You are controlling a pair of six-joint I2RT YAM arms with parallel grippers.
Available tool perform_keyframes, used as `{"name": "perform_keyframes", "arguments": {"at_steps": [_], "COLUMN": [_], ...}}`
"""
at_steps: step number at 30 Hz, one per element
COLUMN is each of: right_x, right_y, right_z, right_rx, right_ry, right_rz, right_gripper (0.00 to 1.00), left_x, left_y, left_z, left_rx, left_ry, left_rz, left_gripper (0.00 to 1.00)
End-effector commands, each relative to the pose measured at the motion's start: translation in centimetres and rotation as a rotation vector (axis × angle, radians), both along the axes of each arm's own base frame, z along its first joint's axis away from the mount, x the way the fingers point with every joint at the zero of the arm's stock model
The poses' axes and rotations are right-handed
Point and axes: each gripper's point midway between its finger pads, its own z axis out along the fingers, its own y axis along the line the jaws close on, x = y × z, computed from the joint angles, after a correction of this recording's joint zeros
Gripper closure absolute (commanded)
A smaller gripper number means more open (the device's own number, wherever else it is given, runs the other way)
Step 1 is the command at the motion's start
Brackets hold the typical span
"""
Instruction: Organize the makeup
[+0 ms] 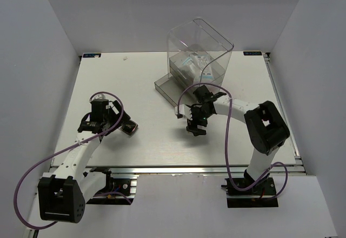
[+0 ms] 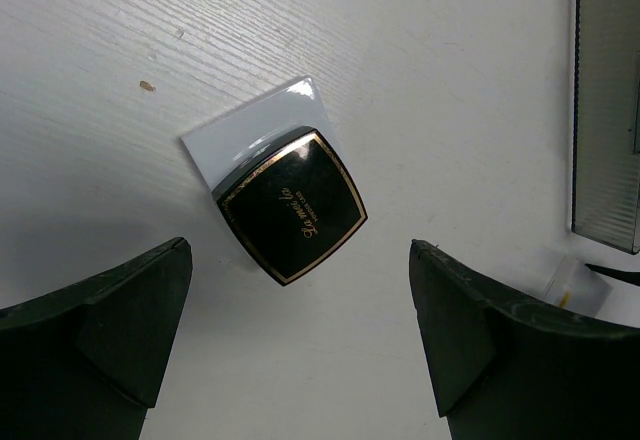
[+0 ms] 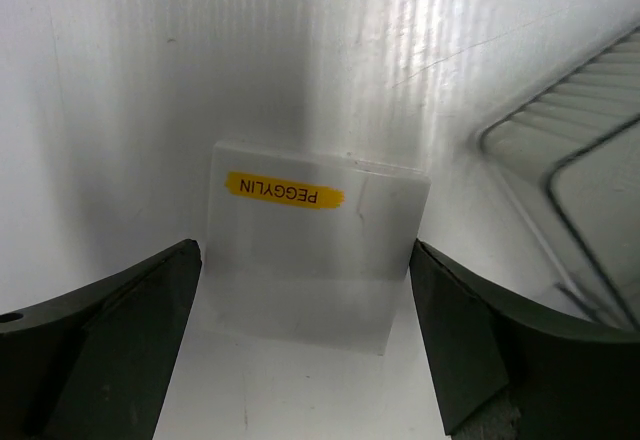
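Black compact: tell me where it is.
In the top external view the black compact lies on the left of the table; the left wrist view shows it ahead of the open left pincer, partly over a white square.

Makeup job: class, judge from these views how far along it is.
Done: a few packets already sit in the clear case. In hand: nothing gripped; the left hand hangs open over the black compact, the right hand open astride the white flat box. Left: both need storing.
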Motion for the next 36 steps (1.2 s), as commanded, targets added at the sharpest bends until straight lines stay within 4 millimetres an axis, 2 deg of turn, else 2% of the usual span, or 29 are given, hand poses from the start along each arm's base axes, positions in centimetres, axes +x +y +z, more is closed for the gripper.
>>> {"name": "perform_keyframes", "arguments": {"at_steps": [1,7,9,11,12,13,14,15,16,18,21,23,24,27,29,30,31,32,33,34,35,36], "right_x": [-2.4,-2.7,-2.2,-2.2,-2.3,-2.1,-2.7,-3.1,-3.2,-4.2,-5.1,-5.0,-4.9,-2.5,0.0,1.6,2.8,5.1,6.5,8.2,10.0,11.1], "right_y": [-1.3,-2.0,-1.9,-1.7,-1.7,-1.3,-1.0,-0.8,-0.5,0.6,2.9,4.9,5.6,9.0,10.4,11.3,12.0,11.4,11.4,11.6,11.0,11.0], "right_z": [-2.4,-4.3,-4.4,-4.3,-4.1,-3.4,-2.6,-2.4,-1.2,0.9,6.0,8.9,10.0,13.7,14.9,16.5,16.1,16.1,14.9,16.0,16.3,15.3], "right_rx": [-0.088,-0.168,-0.171,-0.166,-0.160,-0.143,-0.119,-0.109,-0.080,-0.005,0.136,0.219,0.238,0.311,0.319,0.341,0.335,0.294,0.253,0.265,0.242,0.213], "right_ry": [0.074,0.044,0.030,0.032,0.037,0.031,0.047,0.063,0.055,0.083,0.067,0.039,0.049,-0.048,-0.135,-0.178,-0.169,-0.245,-0.261,-0.304,-0.379,-0.405], "right_rz": [-0.036,-0.073,-0.089,-0.089,-0.081,-0.069,-0.037,-0.020,-0.004,0.058,0.124,0.132,0.069,-0.071,-0.188,-0.248,-0.346,-0.453,-0.511,-0.582,-0.650,-0.681], "right_gripper": [0.11,0.11,0.11,0.23,0.41,0.54,0.81,0.91,0.98,1.00,1.00,1.00,1.00,1.00,1.00,1.00,1.00,1.00,1.00,1.00,1.00,1.00], "left_x": [0.5,0.2,0.2,0.1,0.1,0.1,-0.1,-0.1,-0.2,-0.5,-0.2,-0.1,-0.1,0.0,-0.1,-0.1,-0.1,-0.1,-0.1,-0.2,-0.3,-0.3], "left_y": [0.0,-0.1,0.0,-0.1,0.0,0.0,-0.5,-0.6,-0.6,-0.8,-2.0,-2.4,-2.5,-2.7,-2.7,-2.7,-2.7,-2.7,-2.7,-2.6,-2.6,-2.6], "left_z": [0.8,0.5,0.6,0.5,0.6,0.5,0.5,0.5,0.3,0.0,0.7,1.2,1.3,1.7,1.7,1.7,1.7,1.8,1.8,1.8,1.8,1.8], "left_rx": [-0.002,-0.007,-0.007,-0.007,-0.004,-0.003,-0.023,-0.023,-0.022,-0.025,-0.066,-0.084,-0.088,-0.092,-0.094,-0.094,-0.091,-0.092,-0.093,-0.091,-0.093,-0.093], "left_ry": [-0.030,-0.028,-0.030,-0.027,-0.027,-0.024,-0.020,-0.020,-0.017,-0.011,-0.069,-0.094,-0.103,-0.110,-0.108,-0.108,-0.108,-0.113,-0.114,-0.114,-0.114,-0.115], "left_rz": [-0.009,-0.004,-0.004,-0.006,-0.007,-0.008,-0.033,-0.038,-0.041,-0.059,-0.122,-0.141,-0.146,-0.157,-0.160,-0.160,-0.158,-0.157,-0.155,-0.154,-0.153,-0.151], "left_gripper": [0.02,0.02,0.02,0.02,0.02,0.02,0.02,0.02,0.02,0.02,0.02,0.02,0.02,0.02,0.02,0.02,0.02,0.02,0.02,0.02,0.02,0.02]}}
